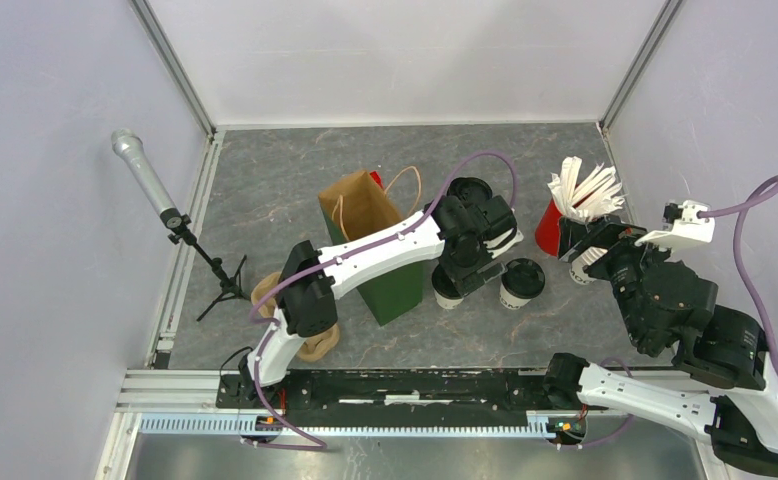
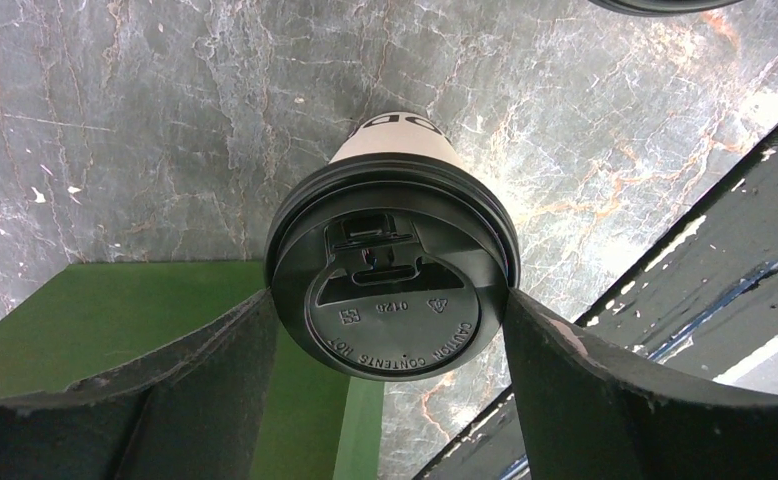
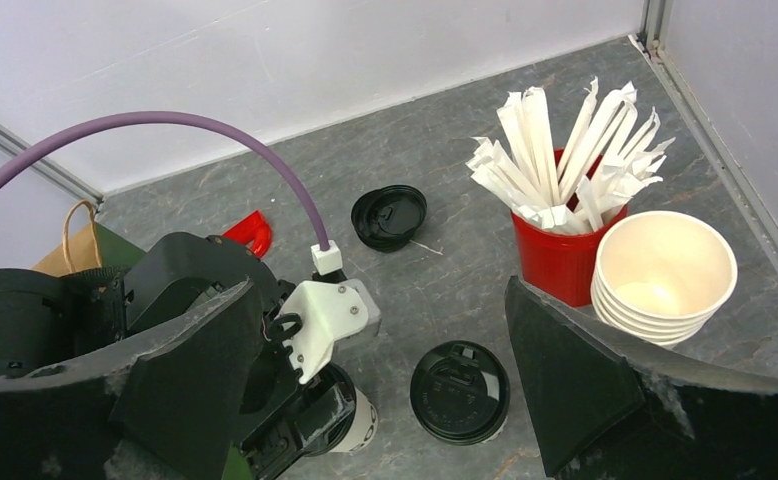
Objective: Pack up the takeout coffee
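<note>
A takeout coffee cup [image 2: 393,200], cream-white with a black lid, sits between my left gripper's [image 2: 389,300] fingers, which press on the lid rim from both sides. In the top view this left gripper [image 1: 462,272] holds the cup [image 1: 445,293] just right of the brown and green paper bag [image 1: 370,245]. A second lidded cup [image 1: 521,283] stands on the table to its right and shows in the right wrist view [image 3: 460,392]. My right gripper [image 3: 383,300] is open and empty, raised above the table near the red cup [image 1: 550,228].
A loose black lid [image 3: 389,216] lies behind the cups. The red cup of white sticks [image 3: 555,262] and a stack of lidless cream cups [image 3: 665,275] stand at the right. A microphone stand [image 1: 180,225] is at the left. White walls enclose the table.
</note>
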`<action>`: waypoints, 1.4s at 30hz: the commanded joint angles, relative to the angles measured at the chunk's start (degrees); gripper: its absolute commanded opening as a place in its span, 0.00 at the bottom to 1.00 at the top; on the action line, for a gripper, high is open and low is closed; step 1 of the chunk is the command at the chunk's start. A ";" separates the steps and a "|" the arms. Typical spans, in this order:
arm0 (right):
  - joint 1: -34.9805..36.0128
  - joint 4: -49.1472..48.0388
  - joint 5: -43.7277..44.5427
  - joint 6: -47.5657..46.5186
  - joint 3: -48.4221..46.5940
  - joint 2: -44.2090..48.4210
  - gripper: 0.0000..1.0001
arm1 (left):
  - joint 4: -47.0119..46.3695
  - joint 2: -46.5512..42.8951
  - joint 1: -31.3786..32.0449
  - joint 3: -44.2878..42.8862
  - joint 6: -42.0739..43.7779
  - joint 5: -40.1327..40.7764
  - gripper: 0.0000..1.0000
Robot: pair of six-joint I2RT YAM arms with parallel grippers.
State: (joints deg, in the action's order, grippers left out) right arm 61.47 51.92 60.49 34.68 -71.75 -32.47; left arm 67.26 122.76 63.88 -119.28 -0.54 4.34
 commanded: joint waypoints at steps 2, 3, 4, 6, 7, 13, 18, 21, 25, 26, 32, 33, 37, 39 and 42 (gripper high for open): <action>0.02 0.70 0.35 2.00 -0.37 -1.55 0.98 | 3.10 -0.99 0.26 -5.85 -2.69 -1.13 0.77; -0.02 1.04 0.11 2.23 -0.48 -1.97 0.98 | 3.39 -1.53 0.21 -6.90 -3.50 -1.59 0.76; -0.02 1.24 -0.31 2.37 -0.41 -2.22 0.98 | 3.74 -2.01 0.23 -7.66 -4.14 -1.81 0.75; -0.04 0.93 -1.09 2.47 0.21 -2.34 0.98 | 4.64 -2.85 0.27 -9.25 -5.27 -2.05 0.74; -0.03 0.62 -1.42 2.50 0.51 -2.21 0.98 | 5.35 -3.15 0.22 -9.84 -5.63 -2.08 0.74; -0.08 -1.22 -2.95 2.52 1.87 -1.73 0.98 | 11.27 -4.38 0.20 -17.42 -8.24 -1.59 0.71; -0.01 -4.58 -7.12 0.78 4.31 -0.82 0.98 | 10.78 -8.76 0.20 -24.18 -12.71 1.36 0.70; -0.04 -12.88 -10.42 -4.28 9.80 1.89 0.98 | 6.94 -14.01 0.19 -22.98 -14.33 3.92 0.66; -0.01 -18.74 -15.36 -7.89 13.18 2.49 0.98 | 0.15 -21.75 0.17 -20.06 -15.45 6.39 0.65; -0.04 -19.63 -16.85 -8.76 13.49 1.98 0.98 | -1.44 -23.21 0.14 -19.16 -15.67 7.01 0.65; -0.04 -24.05 -22.52 -6.06 14.60 -1.15 0.97 | -5.48 -32.14 0.19 -15.14 -17.08 14.80 0.65; -0.03 -24.71 -22.95 -4.84 14.68 -1.93 0.96 | -6.14 -33.52 0.21 -13.97 -17.13 16.31 0.65; -0.04 -21.53 -21.86 4.79 12.07 -6.91 0.92 | -7.06 -38.65 0.16 -10.53 -15.76 24.59 0.65; -0.04 -19.01 -23.19 9.92 8.67 -11.08 0.90 | -6.89 -40.37 -0.07 -9.13 -14.51 28.44 0.65; -0.03 -13.04 -26.60 18.47 1.25 -18.95 0.87 | -6.27 -42.13 -1.18 -6.46 -12.68 32.04 0.64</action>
State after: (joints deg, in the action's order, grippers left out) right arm 61.39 33.65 38.02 40.58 -61.89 -44.18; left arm 62.78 82.63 63.77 -128.27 -14.94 27.70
